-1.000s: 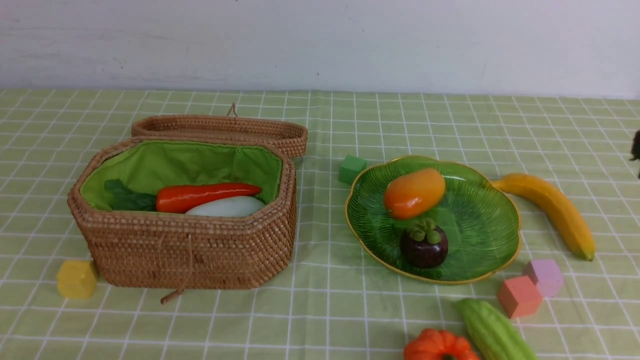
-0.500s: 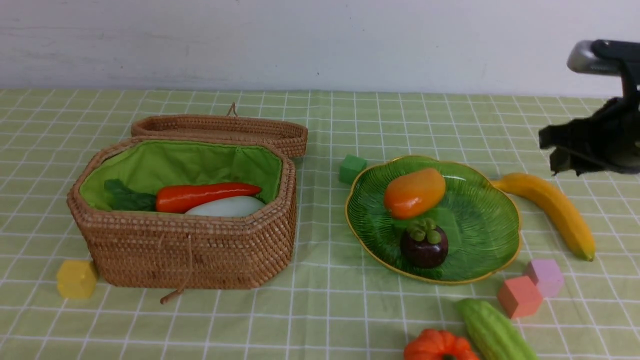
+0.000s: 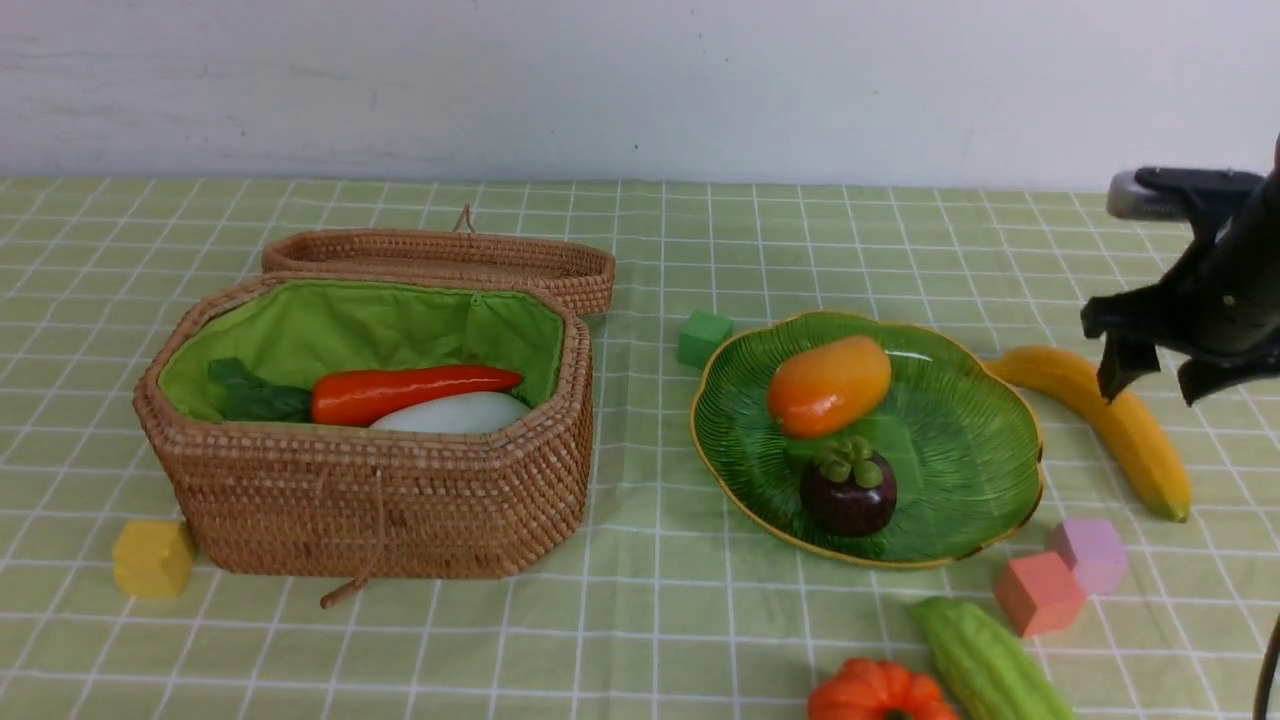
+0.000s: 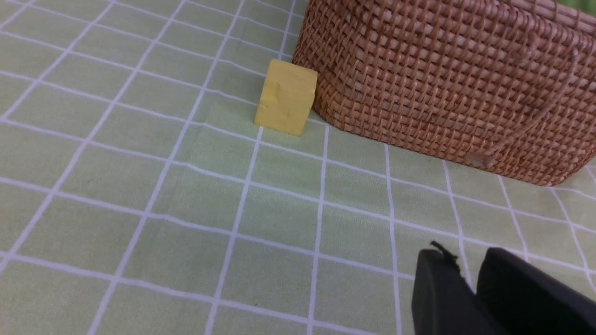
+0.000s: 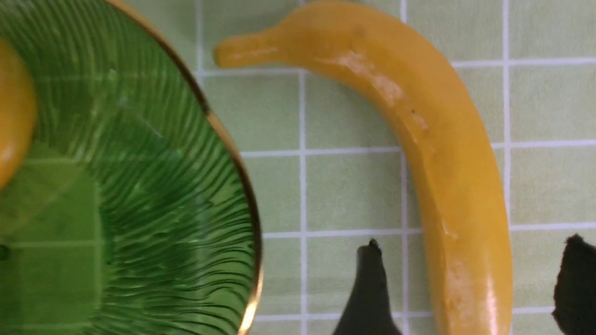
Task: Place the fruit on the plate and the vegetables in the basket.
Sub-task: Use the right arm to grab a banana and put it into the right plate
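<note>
The basket (image 3: 370, 490) stands open at the left, holding the carrot (image 3: 415, 392) and the white radish (image 3: 455, 412). On the green plate (image 3: 960, 440) lie the mango (image 3: 828, 385) and the mangosteen (image 3: 848, 490). The banana (image 3: 1100, 420) lies on the cloth just right of the plate. My right gripper (image 3: 1152, 390) hangs open above it. In the right wrist view its fingers straddle the banana (image 5: 447, 163) without touching, beside the plate (image 5: 139, 186). The pumpkin (image 3: 878, 695) and the gourd (image 3: 985, 665) lie at the front edge. My left gripper (image 4: 467, 255) is part open and empty, low near the basket (image 4: 442, 79).
The basket's lid (image 3: 440, 260) lies open behind it. A yellow cube (image 4: 285, 97) leans against the basket's corner. A green cube (image 3: 705, 338) sits behind the plate. A red cube (image 3: 1038, 592) and a pink cube (image 3: 1090, 553) sit in front of the banana's tip.
My right arm has come in from the right edge and lowered over the banana. Its jaws have spread wide. Nothing on the table has moved.
</note>
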`<action>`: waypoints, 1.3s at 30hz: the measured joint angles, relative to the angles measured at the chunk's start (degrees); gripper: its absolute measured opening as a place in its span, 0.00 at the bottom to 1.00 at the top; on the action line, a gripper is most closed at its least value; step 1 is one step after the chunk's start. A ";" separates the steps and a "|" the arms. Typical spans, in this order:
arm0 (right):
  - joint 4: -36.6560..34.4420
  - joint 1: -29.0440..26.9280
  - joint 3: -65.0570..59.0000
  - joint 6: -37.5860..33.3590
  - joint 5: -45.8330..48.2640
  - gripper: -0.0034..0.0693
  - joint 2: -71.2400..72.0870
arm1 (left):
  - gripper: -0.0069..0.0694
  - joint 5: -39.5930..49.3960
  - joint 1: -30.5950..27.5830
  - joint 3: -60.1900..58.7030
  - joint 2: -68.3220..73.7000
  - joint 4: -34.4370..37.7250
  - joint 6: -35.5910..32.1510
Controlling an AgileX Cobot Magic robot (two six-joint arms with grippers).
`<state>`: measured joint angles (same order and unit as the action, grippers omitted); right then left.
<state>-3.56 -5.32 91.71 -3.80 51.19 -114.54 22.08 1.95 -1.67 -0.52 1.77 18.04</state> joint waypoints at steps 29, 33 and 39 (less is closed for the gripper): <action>-14.87 3.12 -4.99 10.08 1.75 0.48 10.85 | 0.28 0.00 0.00 0.00 0.00 0.00 0.00; -16.89 8.41 -13.12 22.35 -4.88 0.48 11.51 | 0.28 0.00 0.00 0.00 0.00 0.00 0.00; -12.53 15.47 -23.10 40.61 -20.26 0.48 11.09 | 0.28 0.00 0.00 0.00 0.00 0.00 0.00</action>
<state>-16.09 10.15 68.62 36.81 30.93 -103.46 22.08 1.95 -1.67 -0.52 1.77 18.04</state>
